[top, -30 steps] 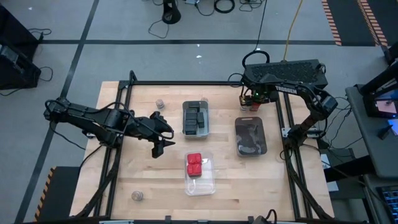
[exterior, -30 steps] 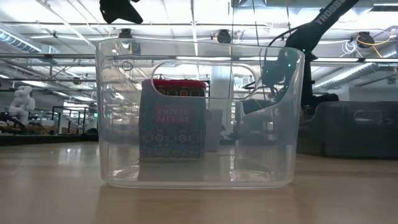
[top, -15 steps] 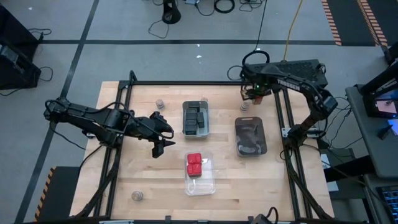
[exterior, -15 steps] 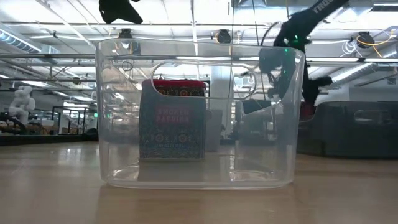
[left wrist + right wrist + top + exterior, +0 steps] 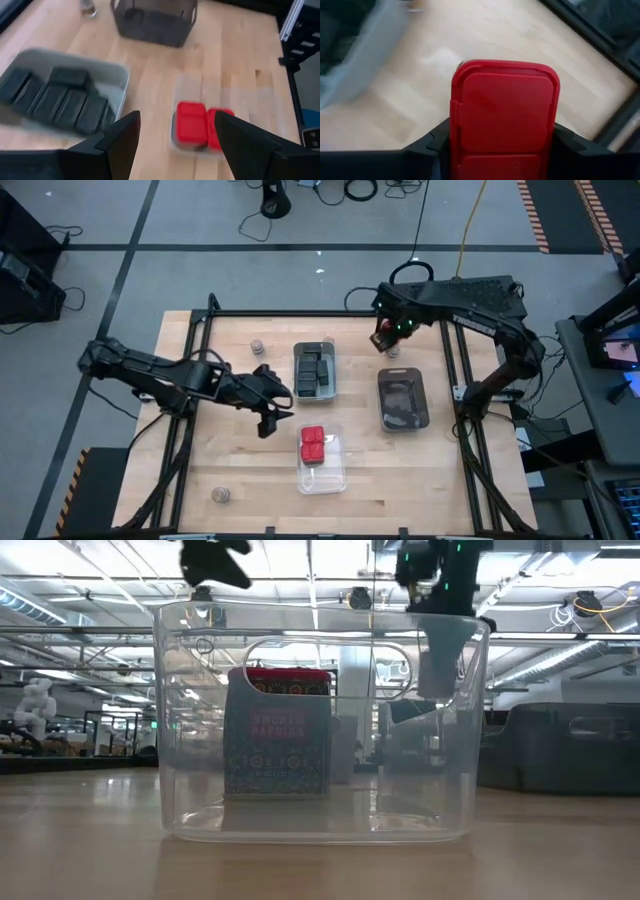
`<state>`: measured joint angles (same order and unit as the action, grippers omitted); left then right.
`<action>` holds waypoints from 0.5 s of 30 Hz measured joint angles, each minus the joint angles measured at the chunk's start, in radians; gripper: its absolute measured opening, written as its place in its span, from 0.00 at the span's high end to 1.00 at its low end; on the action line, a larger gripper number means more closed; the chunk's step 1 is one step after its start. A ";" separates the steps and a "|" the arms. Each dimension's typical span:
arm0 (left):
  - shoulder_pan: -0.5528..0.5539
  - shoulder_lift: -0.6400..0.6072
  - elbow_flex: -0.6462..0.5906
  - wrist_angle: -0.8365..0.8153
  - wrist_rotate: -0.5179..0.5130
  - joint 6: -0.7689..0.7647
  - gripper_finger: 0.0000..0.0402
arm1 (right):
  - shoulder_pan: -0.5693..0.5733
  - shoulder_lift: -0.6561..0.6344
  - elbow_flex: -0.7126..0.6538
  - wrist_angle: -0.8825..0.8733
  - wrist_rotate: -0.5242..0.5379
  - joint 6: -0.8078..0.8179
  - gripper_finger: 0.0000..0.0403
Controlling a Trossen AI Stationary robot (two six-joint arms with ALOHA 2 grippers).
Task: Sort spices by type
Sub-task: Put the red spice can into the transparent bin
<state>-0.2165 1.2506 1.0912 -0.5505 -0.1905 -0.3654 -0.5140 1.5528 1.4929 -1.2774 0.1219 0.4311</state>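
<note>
Evenly and brightly lit from overhead, with only soft, short shadows on the tabletop [image 5: 250, 470]. Glaring ceiling strips in the low view (washed out behind the clear tray [image 5: 320, 720]). Motion-blurred in both wrist views, smeared worst around the grey blocks [image 5: 55, 100].

Bare wood between tray of black blocks [image 5: 315, 371] and dark tray [image 5: 403, 400]

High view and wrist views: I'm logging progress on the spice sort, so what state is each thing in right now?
Right gripper: shut on a red block, lifted near the table's far edge.
Left gripper: open, empty, above the table.
Clear tray: holds two red blocks.
Grey tray: holds dark blocks.
Dark tray: contents unclear.
Round jars: loose on the table.
</note>
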 joint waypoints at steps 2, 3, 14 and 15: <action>0.000 0.031 0.000 0.061 0.000 0.027 0.35 | 0.059 -0.028 0.000 0.017 -0.007 0.000 0.53; 0.000 0.047 0.000 0.091 0.000 0.035 0.35 | 0.089 -0.041 0.000 0.024 -0.020 -0.001 0.53; 0.013 0.130 0.000 0.373 -0.002 0.067 0.35 | 0.436 -0.080 0.000 0.226 -0.155 -0.105 0.53; 0.016 0.127 0.000 0.391 -0.002 0.067 0.35 | 0.461 -0.076 0.000 0.258 -0.154 -0.113 0.53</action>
<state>-0.2002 1.3775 1.0912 -0.1597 -0.1926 -0.2981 -0.0531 1.4768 1.4933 -1.0197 -0.0320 0.3186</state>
